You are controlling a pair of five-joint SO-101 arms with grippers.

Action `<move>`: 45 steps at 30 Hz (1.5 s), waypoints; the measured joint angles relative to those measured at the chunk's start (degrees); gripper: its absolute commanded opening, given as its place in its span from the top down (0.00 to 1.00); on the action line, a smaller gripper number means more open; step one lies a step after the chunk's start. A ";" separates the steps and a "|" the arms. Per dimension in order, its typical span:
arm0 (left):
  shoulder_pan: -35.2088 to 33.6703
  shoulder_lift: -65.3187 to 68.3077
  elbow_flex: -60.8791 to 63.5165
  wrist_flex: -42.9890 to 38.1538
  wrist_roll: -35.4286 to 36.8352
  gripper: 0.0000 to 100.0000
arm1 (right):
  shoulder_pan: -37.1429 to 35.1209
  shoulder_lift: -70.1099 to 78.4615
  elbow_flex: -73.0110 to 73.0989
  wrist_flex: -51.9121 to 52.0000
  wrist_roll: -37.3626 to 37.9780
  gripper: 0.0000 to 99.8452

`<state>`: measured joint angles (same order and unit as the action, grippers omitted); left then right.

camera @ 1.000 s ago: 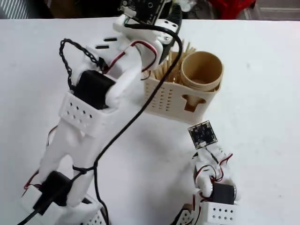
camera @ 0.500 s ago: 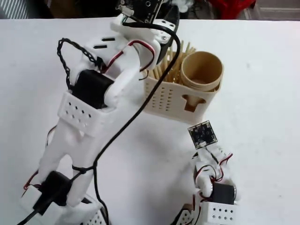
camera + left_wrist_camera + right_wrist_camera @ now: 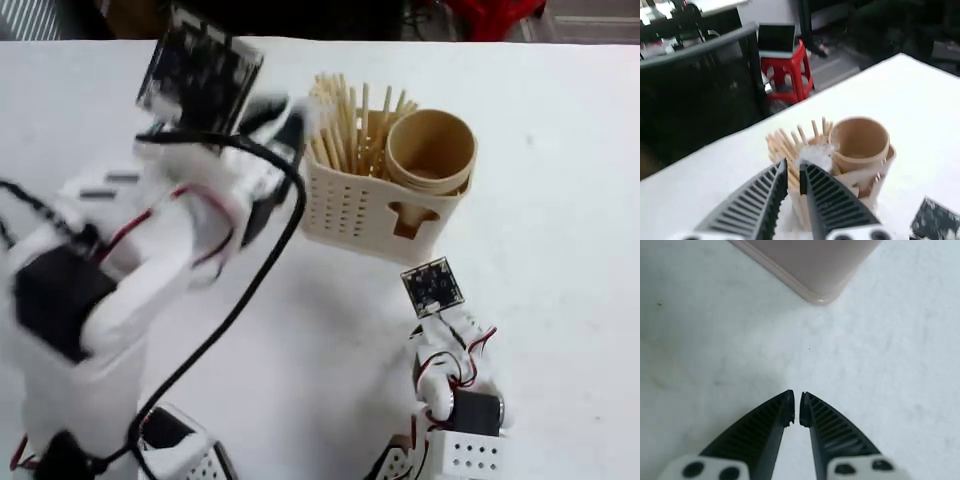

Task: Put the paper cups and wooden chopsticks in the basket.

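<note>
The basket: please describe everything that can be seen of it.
The basket is a cream box, plastic by its look, with rows of small holes and a handle cut-out in the side that faces the arms. It stands upright on the white table. Inside it, wooden chopsticks stand on end, fanned out above the rim, beside stacked paper cups with their mouths up.
</note>
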<state>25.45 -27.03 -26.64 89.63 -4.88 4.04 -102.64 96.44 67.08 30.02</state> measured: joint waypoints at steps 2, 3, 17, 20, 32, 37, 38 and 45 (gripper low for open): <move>0.00 -1.05 0.00 7.56 0.00 0.94 | 0.00 0.00 0.00 0.00 0.00 0.96; 0.00 -1.41 0.09 10.11 0.00 0.94 | 0.00 0.00 0.00 0.00 0.00 0.96; -12.31 -19.78 58.11 -11.25 0.00 0.93 | 0.00 0.00 0.00 0.00 0.00 0.96; -15.30 -27.69 76.57 -24.88 0.00 0.93 | 0.00 0.00 0.00 0.00 0.00 0.96; -34.11 -61.54 123.87 -62.07 0.00 0.94 | 0.00 0.00 0.00 0.00 0.00 0.96; -41.14 -67.43 124.31 -51.60 0.00 0.93 | 0.00 0.00 0.00 0.00 0.00 0.96; -42.73 -68.04 124.31 -49.05 0.00 0.93 | 0.00 0.00 0.00 0.00 0.00 0.96; -49.67 -68.92 124.31 -32.18 0.00 0.93 | 0.00 0.00 0.00 0.00 0.00 0.96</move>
<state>-24.22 -95.96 97.67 57.45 -4.88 4.04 -102.64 96.44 67.08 30.02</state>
